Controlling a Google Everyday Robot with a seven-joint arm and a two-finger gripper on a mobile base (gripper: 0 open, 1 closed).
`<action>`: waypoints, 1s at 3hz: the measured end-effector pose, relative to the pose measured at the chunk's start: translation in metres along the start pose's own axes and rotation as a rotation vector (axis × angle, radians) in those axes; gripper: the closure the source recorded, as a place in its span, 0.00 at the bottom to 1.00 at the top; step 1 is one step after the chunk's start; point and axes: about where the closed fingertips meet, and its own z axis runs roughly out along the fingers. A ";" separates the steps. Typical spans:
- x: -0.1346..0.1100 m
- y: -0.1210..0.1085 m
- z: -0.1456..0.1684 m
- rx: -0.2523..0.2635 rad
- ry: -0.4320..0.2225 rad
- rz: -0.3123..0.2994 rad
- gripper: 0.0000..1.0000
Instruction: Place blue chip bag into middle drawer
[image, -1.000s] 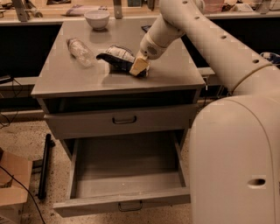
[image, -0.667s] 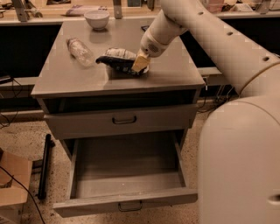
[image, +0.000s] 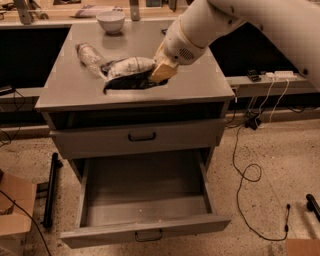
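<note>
Since a moment ago the blue chip bag (image: 128, 70) has come up at its right end, its white panel now facing upward with a dark shadow under it, and the robot's pale body no longer fills the lower right of the view. The bag is held up above the front middle of the bench (image: 200, 82) top, not in any drawer. The gripper (image: 162, 71) is at the bag's right end, its tan fingers (image: 165, 70) clenched on the bag's edge, with the white arm (image: 210, 25) reaching in from the upper right.

Just left of the bag, a clear plastic bottle (image: 88, 54) lies on its side. Farther back stands a white bowl (image: 110, 21); from here I cannot see what is in it.

Below the bench top, the upper drawer (image: 140, 137) is closed. The middle drawer (image: 145, 202) beneath it is pulled well out, and its tray shows only its own grey floor. A dark cable (image: 245, 172) loops over the speckled floor to the right.
</note>
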 end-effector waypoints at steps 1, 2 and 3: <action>-0.003 0.074 -0.017 -0.059 0.005 -0.076 1.00; 0.021 0.175 -0.018 -0.169 0.002 -0.076 1.00; 0.056 0.228 0.006 -0.251 0.016 -0.006 1.00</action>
